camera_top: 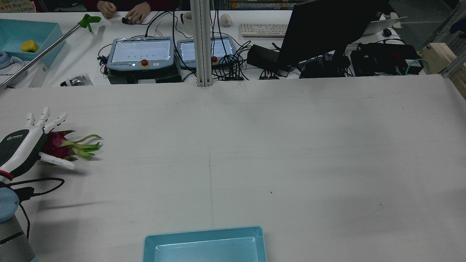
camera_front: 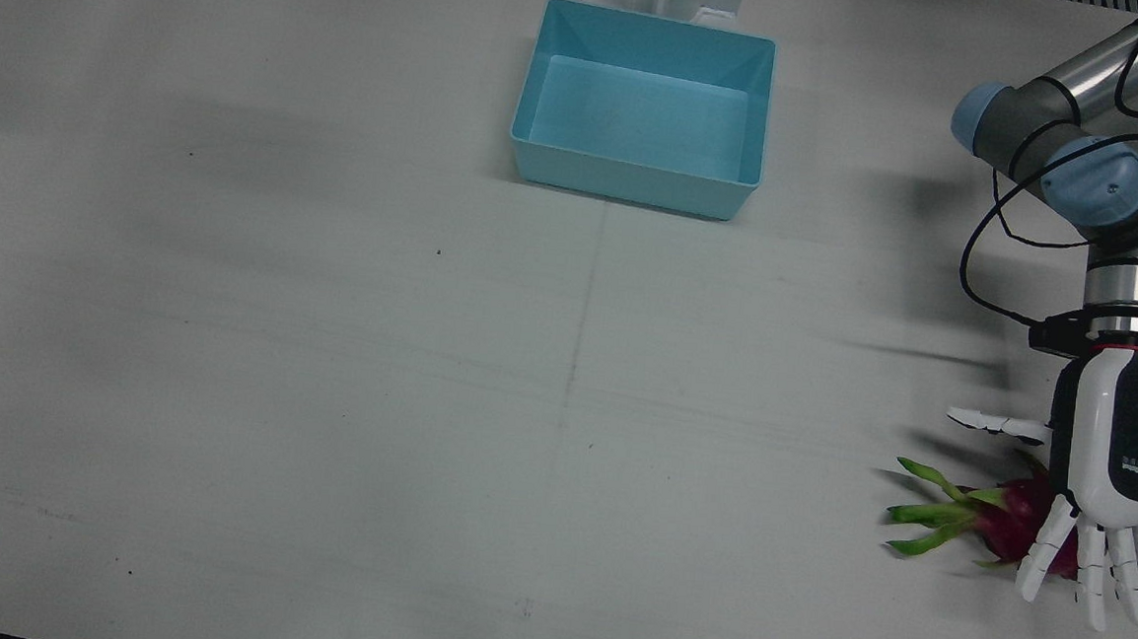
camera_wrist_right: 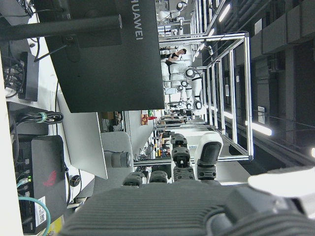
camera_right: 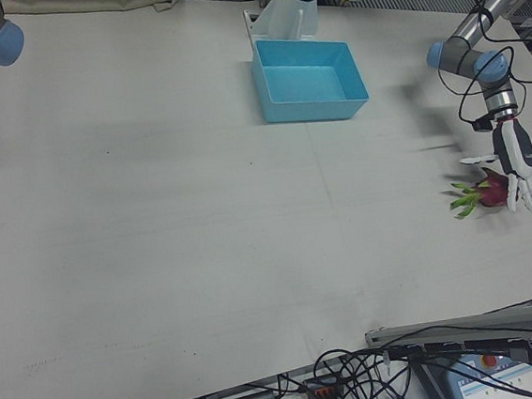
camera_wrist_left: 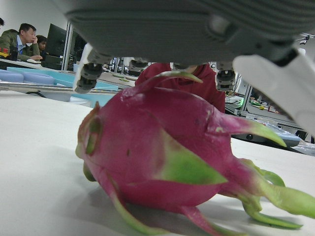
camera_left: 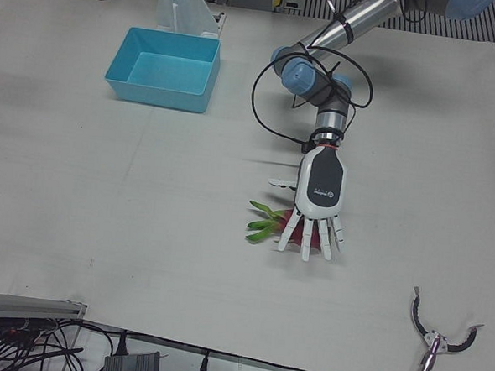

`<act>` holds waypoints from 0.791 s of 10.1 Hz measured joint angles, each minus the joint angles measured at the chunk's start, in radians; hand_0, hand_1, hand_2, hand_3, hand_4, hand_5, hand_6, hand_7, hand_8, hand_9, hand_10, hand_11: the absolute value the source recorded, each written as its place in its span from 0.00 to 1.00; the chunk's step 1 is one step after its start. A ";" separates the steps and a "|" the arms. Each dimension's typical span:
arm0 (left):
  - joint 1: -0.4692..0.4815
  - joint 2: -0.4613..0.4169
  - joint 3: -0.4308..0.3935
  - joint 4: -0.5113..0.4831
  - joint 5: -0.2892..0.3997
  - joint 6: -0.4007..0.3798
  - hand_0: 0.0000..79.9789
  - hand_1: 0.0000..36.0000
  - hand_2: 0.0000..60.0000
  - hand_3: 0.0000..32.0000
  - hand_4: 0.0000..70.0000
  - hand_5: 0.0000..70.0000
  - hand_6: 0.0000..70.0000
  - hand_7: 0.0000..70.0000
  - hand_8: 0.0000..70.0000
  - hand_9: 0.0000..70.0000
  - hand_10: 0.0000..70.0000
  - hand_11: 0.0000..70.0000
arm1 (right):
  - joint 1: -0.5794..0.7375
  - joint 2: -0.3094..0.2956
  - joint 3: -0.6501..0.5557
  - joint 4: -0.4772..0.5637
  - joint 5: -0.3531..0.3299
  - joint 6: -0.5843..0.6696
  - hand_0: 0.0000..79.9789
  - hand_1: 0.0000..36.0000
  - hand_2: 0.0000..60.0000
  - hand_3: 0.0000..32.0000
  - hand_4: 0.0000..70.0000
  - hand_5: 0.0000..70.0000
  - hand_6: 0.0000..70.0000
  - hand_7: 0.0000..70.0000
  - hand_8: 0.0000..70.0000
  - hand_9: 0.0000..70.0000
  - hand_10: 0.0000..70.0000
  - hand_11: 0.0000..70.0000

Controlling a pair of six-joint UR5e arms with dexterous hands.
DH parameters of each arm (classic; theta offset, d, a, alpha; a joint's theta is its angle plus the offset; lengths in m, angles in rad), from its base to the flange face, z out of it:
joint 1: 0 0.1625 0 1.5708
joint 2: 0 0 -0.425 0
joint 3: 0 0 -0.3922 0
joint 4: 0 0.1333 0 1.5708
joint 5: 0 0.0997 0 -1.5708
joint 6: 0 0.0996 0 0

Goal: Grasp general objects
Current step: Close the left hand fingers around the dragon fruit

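Early in the task; left hand [camera_front: 1107, 491] spread flat over dragon fruit [camera_front: 1006, 519] at worktop [camera_front: 565, 379] left side, fingers apart, not yet closed; grasp and lift remaining; blue bin [camera_front: 641, 107] empty.

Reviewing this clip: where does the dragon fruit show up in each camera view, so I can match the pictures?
Front view: dragon fruit, lower right, under the left hand.
Rear view: far left.
Left-front view: right of centre.
Right-front view: right edge.
Left hand view: fills the frame.
Right hand view: not in it.
Shared landmark: the blue bin.
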 measured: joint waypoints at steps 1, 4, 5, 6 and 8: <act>0.000 -0.005 0.010 0.001 -0.001 0.002 0.55 0.22 0.00 1.00 0.00 0.06 0.00 0.00 0.00 0.00 0.08 0.12 | 0.000 0.000 0.000 0.000 0.000 0.000 0.00 0.00 0.00 0.00 0.00 0.00 0.00 0.00 0.00 0.00 0.00 0.00; -0.001 -0.032 0.107 -0.034 -0.006 0.006 0.57 0.26 0.00 1.00 0.00 0.10 0.00 0.03 0.00 0.00 0.10 0.15 | 0.000 0.000 -0.001 0.000 0.000 0.000 0.00 0.00 0.00 0.00 0.00 0.00 0.00 0.00 0.00 0.00 0.00 0.00; -0.001 -0.042 0.140 -0.048 -0.007 0.006 0.57 0.25 0.00 1.00 0.00 0.10 0.00 0.02 0.00 0.00 0.10 0.16 | 0.000 0.000 -0.001 0.000 0.000 0.000 0.00 0.00 0.00 0.00 0.00 0.00 0.00 0.00 0.00 0.00 0.00 0.00; -0.002 -0.046 0.156 -0.055 -0.007 0.005 0.56 0.25 0.00 1.00 0.00 0.10 0.00 0.01 0.00 0.00 0.10 0.15 | 0.000 0.000 -0.001 0.000 0.000 0.000 0.00 0.00 0.00 0.00 0.00 0.00 0.00 0.00 0.00 0.00 0.00 0.00; -0.006 -0.056 0.160 -0.051 -0.006 -0.001 0.57 0.25 0.00 1.00 0.00 0.10 0.00 0.00 0.00 0.00 0.08 0.13 | 0.000 0.000 -0.001 0.000 0.000 0.000 0.00 0.00 0.00 0.00 0.00 0.00 0.00 0.00 0.00 0.00 0.00 0.00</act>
